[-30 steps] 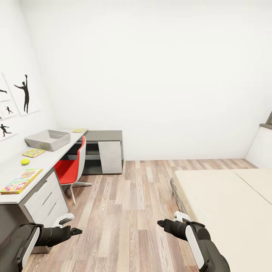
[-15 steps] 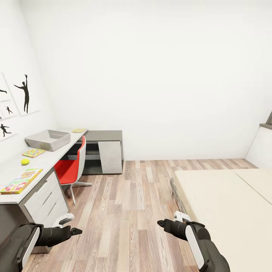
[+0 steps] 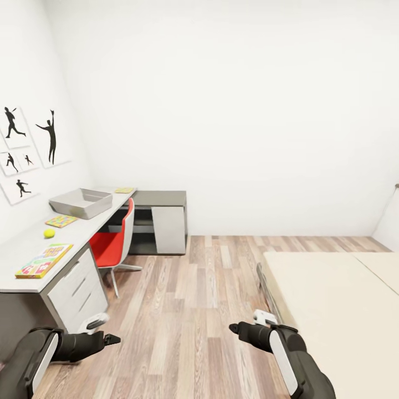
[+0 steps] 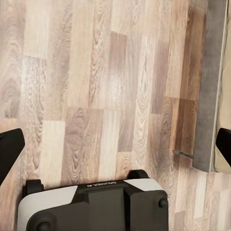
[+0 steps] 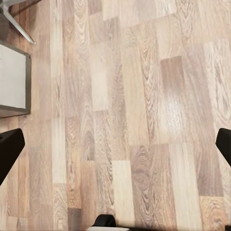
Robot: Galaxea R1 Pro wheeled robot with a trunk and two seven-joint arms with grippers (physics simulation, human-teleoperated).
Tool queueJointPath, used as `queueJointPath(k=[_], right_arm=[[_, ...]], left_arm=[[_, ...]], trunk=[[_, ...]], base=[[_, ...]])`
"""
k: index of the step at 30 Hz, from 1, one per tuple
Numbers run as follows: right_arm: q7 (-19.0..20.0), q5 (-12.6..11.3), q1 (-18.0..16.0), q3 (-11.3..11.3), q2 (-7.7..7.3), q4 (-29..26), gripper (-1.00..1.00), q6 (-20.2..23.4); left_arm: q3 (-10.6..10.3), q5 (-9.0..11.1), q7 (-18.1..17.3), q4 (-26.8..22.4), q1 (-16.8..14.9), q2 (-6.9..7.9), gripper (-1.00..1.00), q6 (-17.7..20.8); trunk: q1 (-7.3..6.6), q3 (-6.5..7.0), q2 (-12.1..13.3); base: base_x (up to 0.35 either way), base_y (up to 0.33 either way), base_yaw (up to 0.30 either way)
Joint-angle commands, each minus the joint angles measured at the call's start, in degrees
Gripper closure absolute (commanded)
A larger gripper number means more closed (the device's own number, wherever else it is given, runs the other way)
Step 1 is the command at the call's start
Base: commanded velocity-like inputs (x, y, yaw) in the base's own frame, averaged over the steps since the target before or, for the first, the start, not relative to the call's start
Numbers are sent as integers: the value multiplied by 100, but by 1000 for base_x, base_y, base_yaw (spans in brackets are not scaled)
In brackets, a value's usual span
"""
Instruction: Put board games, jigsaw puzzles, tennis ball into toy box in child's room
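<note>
The table [image 3: 22,250] runs along the left wall. On it, from far to near, lie a jigsaw puzzle [image 3: 124,190], the grey toy box [image 3: 81,201], a second jigsaw puzzle [image 3: 61,220], the yellow tennis ball [image 3: 49,233] and one colourful board game [image 3: 44,260]. At the right stands the bed [image 3: 332,299]; the board games on the bed are out of view. My left gripper [image 3: 113,337] [image 4: 115,144] and right gripper [image 3: 233,328] [image 5: 115,144] hang low over the wood floor, both open and holding nothing, well short of the table.
A red swivel chair [image 3: 113,244] is tucked at the table beside a drawer unit [image 3: 77,288]. A dark grey cabinet [image 3: 160,221] fills the far corner. Plank floor [image 3: 205,299] stretches between table and bed. The bed's dark frame edge [image 4: 211,86] lies close to my right gripper.
The whole picture has shifted: the camera moved, so the table and the wall pictures now sit further right and higher. Both arms hold the same pose.
</note>
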Motion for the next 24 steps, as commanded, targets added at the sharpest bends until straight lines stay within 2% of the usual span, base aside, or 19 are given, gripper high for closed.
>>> queueJointPath(k=[1,24], right_arm=[[42,31,-5,-14,6,-6,-100,31],[36,30,-5,20,5,-6,-100,30]], left_arm=[[10,-7,-24,-2,-7,-1,-100,38],[10,-7,-24,-2,-7,-1,-100,35]], trunk=[[4,-14,-14],[4,-14,-14]], base=[[0,0,67],[0,0,11]])
